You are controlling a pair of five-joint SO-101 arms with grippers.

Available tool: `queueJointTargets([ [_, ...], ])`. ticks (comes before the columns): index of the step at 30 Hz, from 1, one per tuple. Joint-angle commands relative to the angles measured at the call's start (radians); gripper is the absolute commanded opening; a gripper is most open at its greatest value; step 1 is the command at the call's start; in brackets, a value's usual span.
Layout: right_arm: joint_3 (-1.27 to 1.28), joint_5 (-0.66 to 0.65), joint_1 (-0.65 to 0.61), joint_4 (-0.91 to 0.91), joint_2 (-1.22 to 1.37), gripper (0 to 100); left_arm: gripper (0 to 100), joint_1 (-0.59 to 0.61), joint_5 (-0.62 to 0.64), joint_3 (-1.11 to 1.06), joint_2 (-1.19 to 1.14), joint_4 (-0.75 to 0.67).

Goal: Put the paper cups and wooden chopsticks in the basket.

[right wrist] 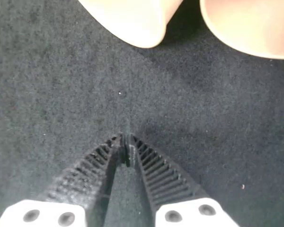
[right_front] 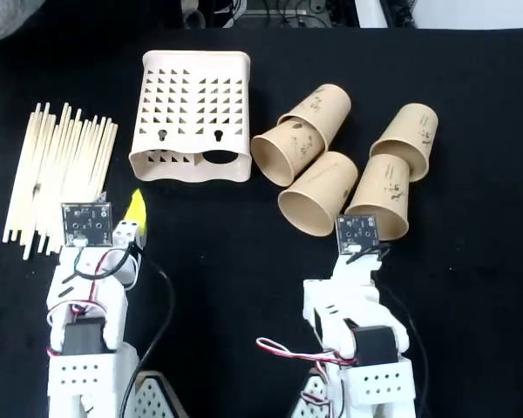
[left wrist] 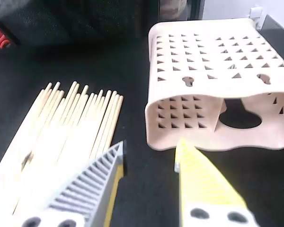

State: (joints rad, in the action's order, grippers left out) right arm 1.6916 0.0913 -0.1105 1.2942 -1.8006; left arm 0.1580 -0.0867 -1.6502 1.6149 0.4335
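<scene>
Plenty of chopsticks (right_front: 59, 170) lying 11 o'clock off left gripper (left wrist: 150, 149), axis running 12-to-6, jaws gaping. Right gripper (right wrist: 125, 142) sitting clenched empty, cups (right_front: 315, 196) at 12.

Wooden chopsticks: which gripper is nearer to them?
Left. The left gripper is open right beside the chopsticks; the right gripper is shut farther off, near the paper cups.

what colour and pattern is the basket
Pale cream basket with rows of triangular holes, clearest in the left wrist view.
</scene>
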Motion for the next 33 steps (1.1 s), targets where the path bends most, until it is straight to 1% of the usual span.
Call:
queueJointTargets([
  [1,-0.007,0.003,0.003,0.006,-0.088,1.5,19,-0.013,0.043,0.157,-0.206,-0.051],
  [6,-0.007,0.003,0.003,0.006,-0.088,1.4,18,-0.021,0.068,0.349,-0.643,-0.106],
  [8,-0.007,0.003,0.003,0.006,-0.088,1.4,18,0.002,0.138,0.403,-0.799,-0.17],
  [10,-0.007,0.003,0.003,0.006,-0.088,1.4,19,0.019,0.178,0.446,-0.93,-0.239],
  [13,-0.007,0.003,0.003,0.006,-0.088,1.4,19,0.03,0.172,0.496,-1.096,-0.339],
  [15,-0.007,0.003,0.003,0.006,-0.088,1.4,19,0.03,0.172,0.527,-1.186,-0.397],
  [24,-0.007,0.003,0.005,0.006,-0.088,1.4,19,0.024,0.178,0.714,-1.464,-0.545],
  [29,-0.007,0.003,0.005,0.006,-0.088,1.4,19,0.007,0.176,0.842,-1.665,-0.608],
  [33,-0.007,0.003,0.005,0.006,-0.088,1.4,18,0.01,0.172,0.947,-1.777,-0.621],
])
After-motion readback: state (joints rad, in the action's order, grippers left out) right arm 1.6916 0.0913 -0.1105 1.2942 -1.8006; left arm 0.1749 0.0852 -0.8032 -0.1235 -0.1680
